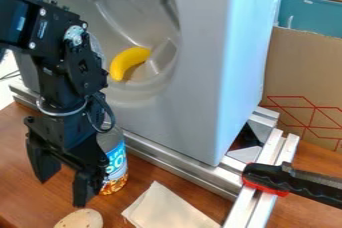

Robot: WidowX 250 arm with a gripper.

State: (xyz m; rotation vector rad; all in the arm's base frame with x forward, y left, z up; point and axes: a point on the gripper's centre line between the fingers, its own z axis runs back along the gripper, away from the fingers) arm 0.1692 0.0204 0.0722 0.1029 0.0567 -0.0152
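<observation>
Hanging open over the brown wooden table, the black two-finger gripper [63, 184] has its fingers well apart and nothing between them.
The cylindrical container with a blue-and-white label [116, 161] stands upright just beside and partly behind the gripper; whether they touch, I cannot tell. A tan, speckled, rounded object [80, 219] lies below the gripper at the near edge of view, with a flat cream-coloured sheet [167, 209] to its right. Behind, a curved yellow banana [127, 62] rests in the round hollow of a tall grey cabinet [200, 82], and a black-and-red handled tool [267, 177] lies across the silver metal rails [257, 204] at right.
</observation>
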